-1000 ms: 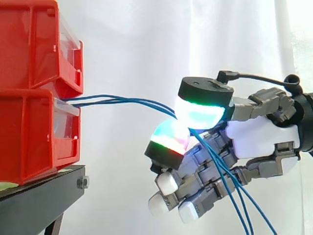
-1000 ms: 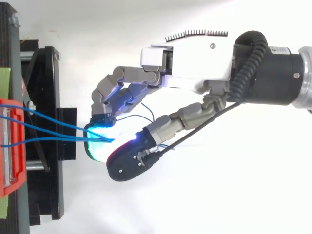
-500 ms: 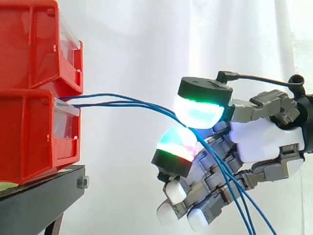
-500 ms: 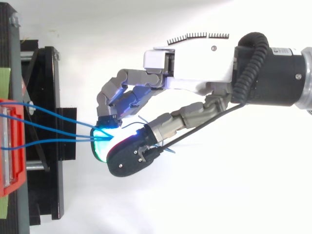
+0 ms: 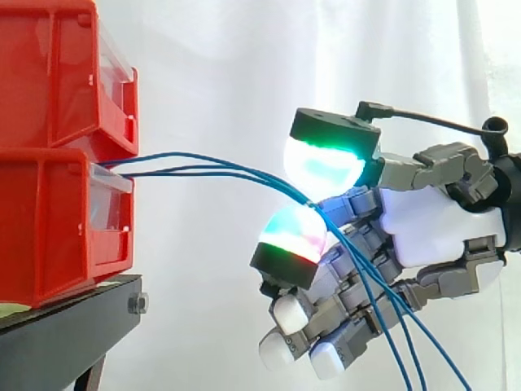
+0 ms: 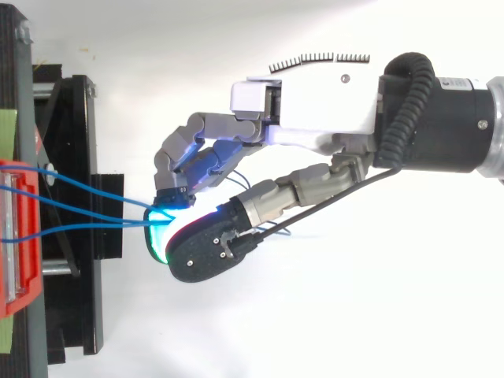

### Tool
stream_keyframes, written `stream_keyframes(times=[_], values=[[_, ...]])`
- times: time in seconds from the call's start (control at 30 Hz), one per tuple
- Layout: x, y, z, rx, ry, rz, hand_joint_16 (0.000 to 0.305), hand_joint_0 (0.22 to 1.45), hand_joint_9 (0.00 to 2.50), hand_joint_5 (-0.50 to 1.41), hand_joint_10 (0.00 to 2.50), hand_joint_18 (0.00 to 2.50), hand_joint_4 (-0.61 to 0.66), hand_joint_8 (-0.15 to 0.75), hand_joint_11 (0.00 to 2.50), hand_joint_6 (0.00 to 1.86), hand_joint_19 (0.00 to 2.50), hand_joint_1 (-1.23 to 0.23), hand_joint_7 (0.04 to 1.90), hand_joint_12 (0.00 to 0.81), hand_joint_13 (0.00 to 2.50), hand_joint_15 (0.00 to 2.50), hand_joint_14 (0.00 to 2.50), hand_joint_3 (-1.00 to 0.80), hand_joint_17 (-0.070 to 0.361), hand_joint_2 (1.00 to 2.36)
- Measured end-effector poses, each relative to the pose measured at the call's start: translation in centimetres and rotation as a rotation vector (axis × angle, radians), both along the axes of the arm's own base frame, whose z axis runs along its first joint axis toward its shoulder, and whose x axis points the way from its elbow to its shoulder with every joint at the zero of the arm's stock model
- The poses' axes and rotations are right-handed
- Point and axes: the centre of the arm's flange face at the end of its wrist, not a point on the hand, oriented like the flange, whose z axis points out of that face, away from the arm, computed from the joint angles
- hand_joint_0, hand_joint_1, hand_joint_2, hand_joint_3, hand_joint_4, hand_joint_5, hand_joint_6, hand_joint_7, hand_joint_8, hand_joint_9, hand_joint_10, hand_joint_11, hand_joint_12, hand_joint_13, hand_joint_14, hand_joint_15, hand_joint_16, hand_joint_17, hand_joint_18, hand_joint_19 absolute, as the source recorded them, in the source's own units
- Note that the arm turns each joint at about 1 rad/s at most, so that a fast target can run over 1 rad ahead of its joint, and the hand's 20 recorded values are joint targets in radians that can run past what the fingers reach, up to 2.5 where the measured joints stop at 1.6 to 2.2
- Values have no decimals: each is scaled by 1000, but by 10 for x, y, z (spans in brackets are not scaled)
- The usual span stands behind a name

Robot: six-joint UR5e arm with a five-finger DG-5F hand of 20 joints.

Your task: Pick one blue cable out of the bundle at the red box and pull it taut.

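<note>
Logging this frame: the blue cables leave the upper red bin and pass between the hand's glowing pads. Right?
Not quite. The side view shows the cables leaving the lower bin, not the upper one; they do pass between the hand's pads.

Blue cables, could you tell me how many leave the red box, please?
3 blue cables fan from the red box: upper cable, middle cable, lower cable, meeting in the hand's pinch; more may be hidden.

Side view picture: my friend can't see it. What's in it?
The robot hand pinches blue cables between glowing fingertips. The cables run from the stacked red boxes at the left to the pinch, then droop below it.
</note>
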Motion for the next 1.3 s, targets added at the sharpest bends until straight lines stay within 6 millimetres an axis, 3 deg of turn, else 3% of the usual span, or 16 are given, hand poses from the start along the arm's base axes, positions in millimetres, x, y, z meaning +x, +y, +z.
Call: stream_keyframes(times=[0.13,0.2,0.27,0.9,1.3], values=[[0,0,0,0,0,0,56,485,856,-147,13,566,231,392,599,763,355,-570,922,380,517,246,8,-500,127,1000],[0,-1,0,0,-1,-1,54,515,850,-147,12,549,214,382,598,759,365,-458,932,369,507,249,11,-500,122,1000],[0,-2,0,-2,-2,-3,52,546,846,-147,14,534,198,375,590,757,373,-442,939,361,501,244,8,-500,118,1000],[2,-6,3,-11,-15,-7,55,624,850,-157,14,573,218,384,614,792,353,-616,889,371,526,241,8,-162,123,1013],[8,-8,18,-44,-43,-7,55,629,862,-165,13,585,283,389,653,829,329,-671,873,378,533,239,8,-123,123,1013]])
